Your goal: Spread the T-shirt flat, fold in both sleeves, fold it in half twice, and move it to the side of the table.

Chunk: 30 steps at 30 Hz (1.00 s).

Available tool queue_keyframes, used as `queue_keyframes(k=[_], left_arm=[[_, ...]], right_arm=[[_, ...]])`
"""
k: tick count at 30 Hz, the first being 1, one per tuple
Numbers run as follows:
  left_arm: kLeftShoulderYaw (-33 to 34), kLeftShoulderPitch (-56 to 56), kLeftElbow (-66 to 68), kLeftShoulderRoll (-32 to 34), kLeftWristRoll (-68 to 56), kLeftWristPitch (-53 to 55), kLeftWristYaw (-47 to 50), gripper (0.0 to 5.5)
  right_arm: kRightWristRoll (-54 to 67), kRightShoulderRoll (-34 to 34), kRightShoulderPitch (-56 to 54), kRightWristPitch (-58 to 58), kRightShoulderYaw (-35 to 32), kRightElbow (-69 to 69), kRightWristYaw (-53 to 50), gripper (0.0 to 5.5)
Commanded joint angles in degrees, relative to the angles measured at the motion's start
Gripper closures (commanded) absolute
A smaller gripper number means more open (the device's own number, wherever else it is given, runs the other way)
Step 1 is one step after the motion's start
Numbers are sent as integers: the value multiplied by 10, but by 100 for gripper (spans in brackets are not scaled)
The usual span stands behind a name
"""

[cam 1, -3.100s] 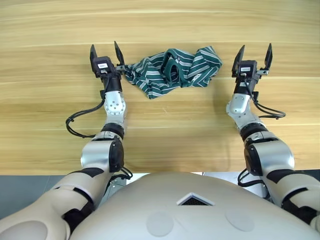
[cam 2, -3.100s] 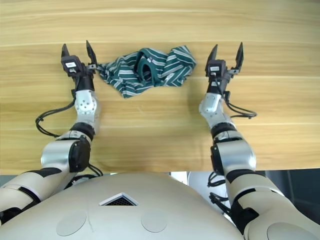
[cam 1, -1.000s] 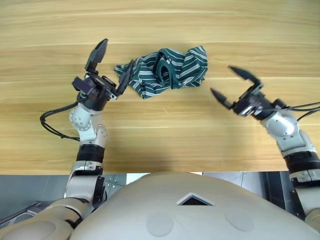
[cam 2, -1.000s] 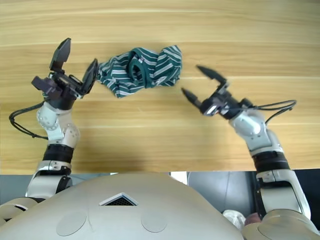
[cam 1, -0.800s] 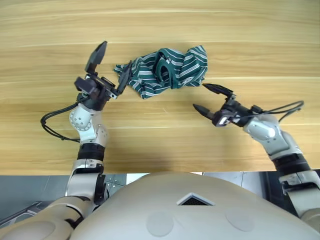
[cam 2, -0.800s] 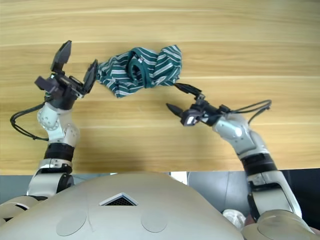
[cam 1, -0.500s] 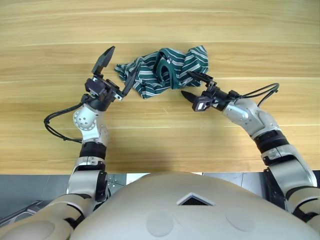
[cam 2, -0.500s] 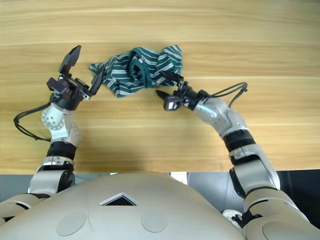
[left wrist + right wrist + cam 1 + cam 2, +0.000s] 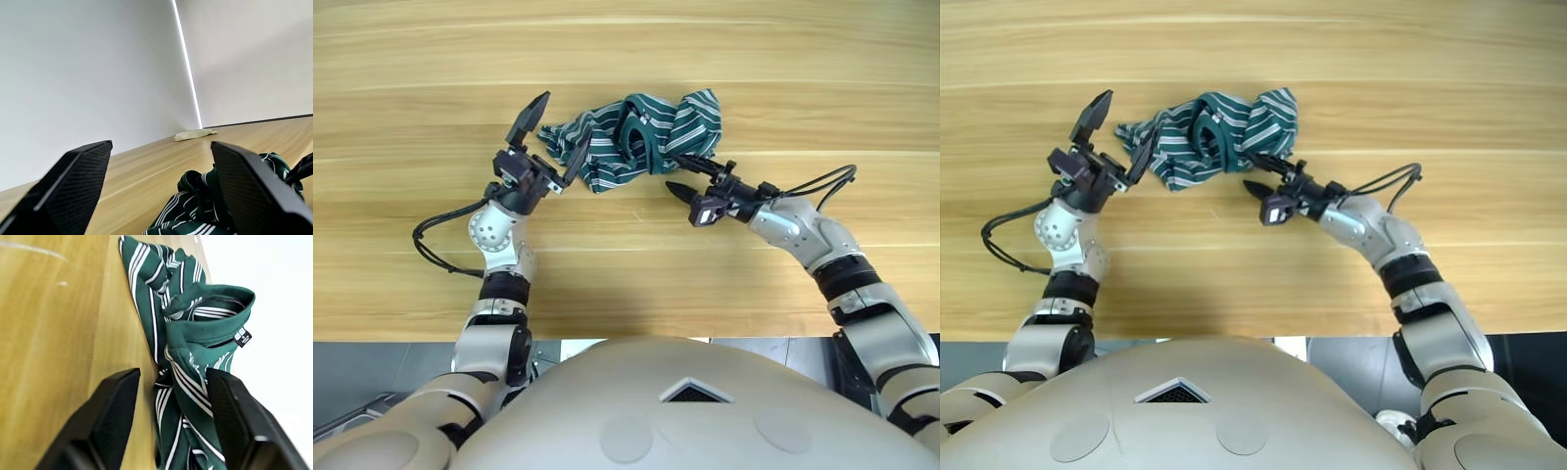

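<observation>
Shirt point(image 9: 636, 137): crumpled green heap with white stripes, collar showing, lying mid-table.
Table point(image 9: 724, 49): pale wood planks, grain running left to right.
Left gripper point(image 9: 565, 118): fingers spread wide, straddling the shirt's left edge.
Right gripper point(image 9: 672, 171): fingers closing, tips at the shirt's near right edge.
Room: plain white walls point(image 9: 88, 73) meet at a bright strip point(image 9: 188, 73).
Far end: small pale lump point(image 9: 194, 134) on the table.
</observation>
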Motion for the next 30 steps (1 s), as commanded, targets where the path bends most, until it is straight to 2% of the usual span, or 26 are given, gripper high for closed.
queue_keyframes(k=[1, 10, 22, 26, 30], left_arm=[[5, -11, 18, 1, 4, -3, -7, 173], [4, -11, 36, -3, 4, -9, -13, 173], [0, -12, 37, -9, 13, -13, -13, 173], [9, 0, 14, 20, 81, -21, 48, 173], [-6, 60, -65, 67, 169, -10, 80, 173]], right_arm=[[14, -14, 6, 9, -14, -18, 10, 385], [14, -5, -10, 28, -33, -1, -18, 542], [28, -3, -13, 20, -41, 52, -38, 546], [116, -25, 22, -6, -85, 19, -18, 546], [200, -23, 51, -22, -110, -30, 11, 546]])
